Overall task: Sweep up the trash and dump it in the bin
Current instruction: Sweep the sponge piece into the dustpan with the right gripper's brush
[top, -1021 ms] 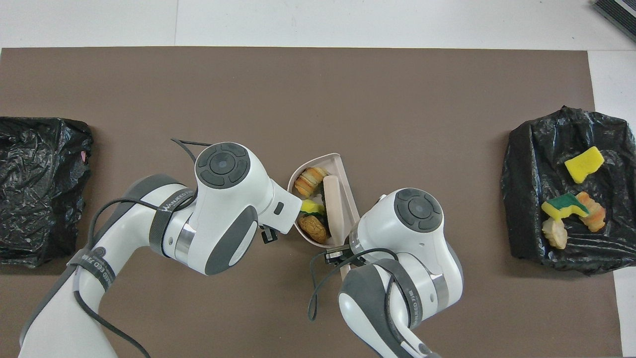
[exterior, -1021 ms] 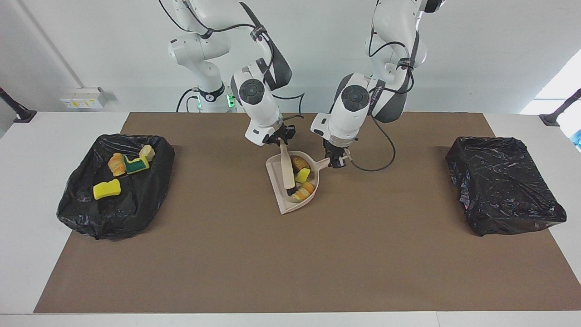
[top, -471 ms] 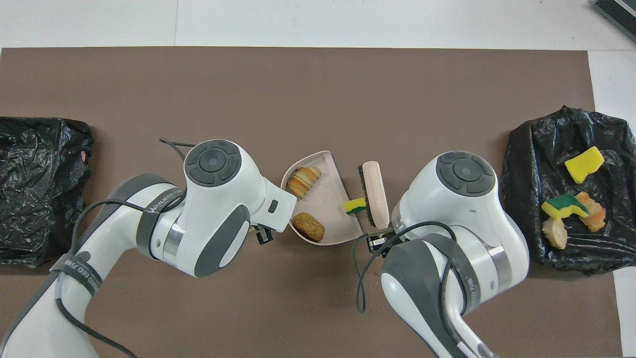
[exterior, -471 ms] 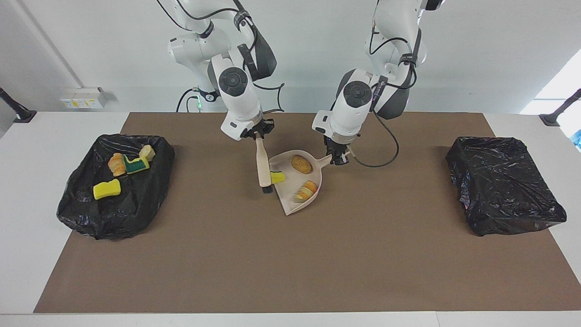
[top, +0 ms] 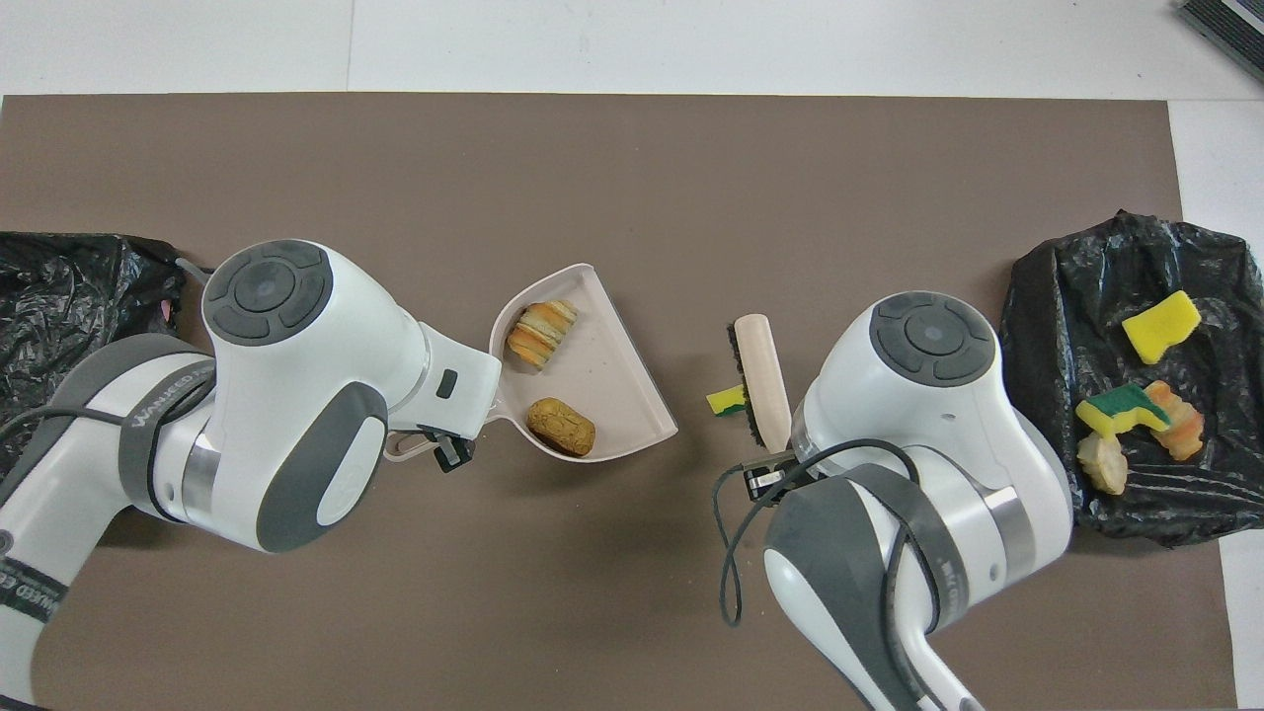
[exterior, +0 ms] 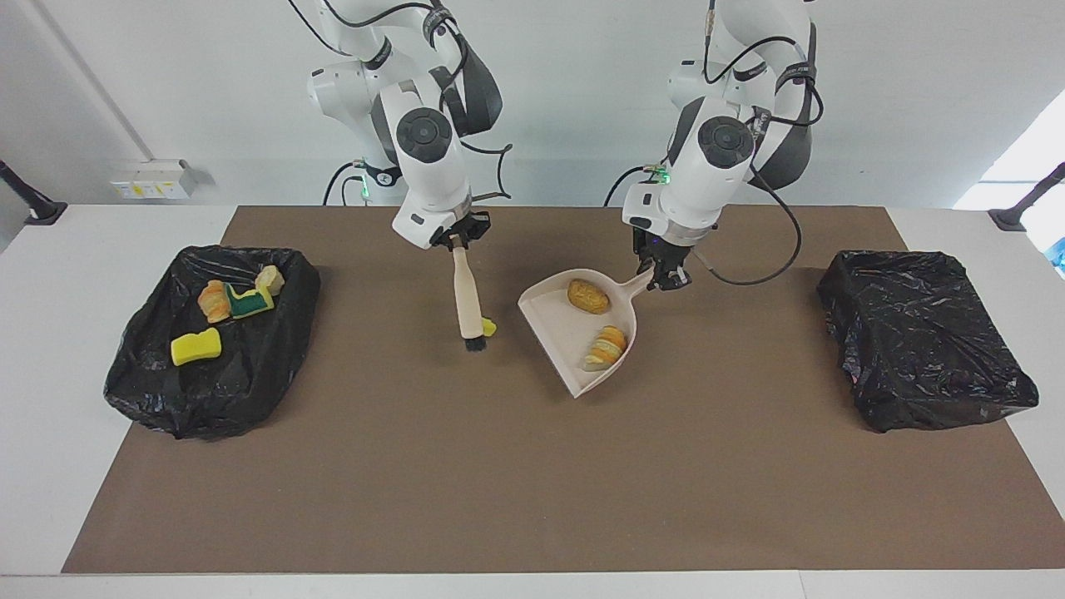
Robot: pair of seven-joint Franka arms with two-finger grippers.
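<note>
**Sweeping station: dustpan raised with two pieces, brush beside a loose sponge**

- Left gripper [exterior: 663, 279]: pinched on the handle of the beige plastic dustpan [exterior: 556, 333], which it holds tilted over the middle of the brown mat [exterior: 532, 466].
- Dustpan contents: one tan-brown bread-roll piece [exterior: 588, 296] near the handle end; one orange-and-cream striped croissant piece [exterior: 607, 345] by the curved rim, away from the open lip. In the overhead view the roll [top: 561, 427] and the croissant [top: 541, 332] lie apart inside the pan [top: 612, 385].
- Right gripper [exterior: 457, 241]: pressed together on the end of the pale wooden hand brush [exterior: 466, 295], which is held out nearly level, dark bristles along the side towards the dustpan.
- Small yellow sponge chunk with a green back [exterior: 488, 328]: outside the dustpan, touching the brush bristles, between brush and dustpan; whether it rests on the mat cannot be told. Overhead it shows at [top: 727, 400], beside the brush [top: 762, 380].
- Black-bag-lined bin at the right arm's end [exterior: 158, 391]: holds a yellow sponge block [exterior: 195, 346], a green-backed yellow sponge [exterior: 250, 303], an orange croissant piece [exterior: 214, 300] and a pale tan bread piece [exterior: 269, 279].
- Second black-bag-lined bin at the left arm's end [exterior: 923, 337]: no pieces visible on it.
- White surface [exterior: 50, 333]: carries the mat and both bins.
</note>
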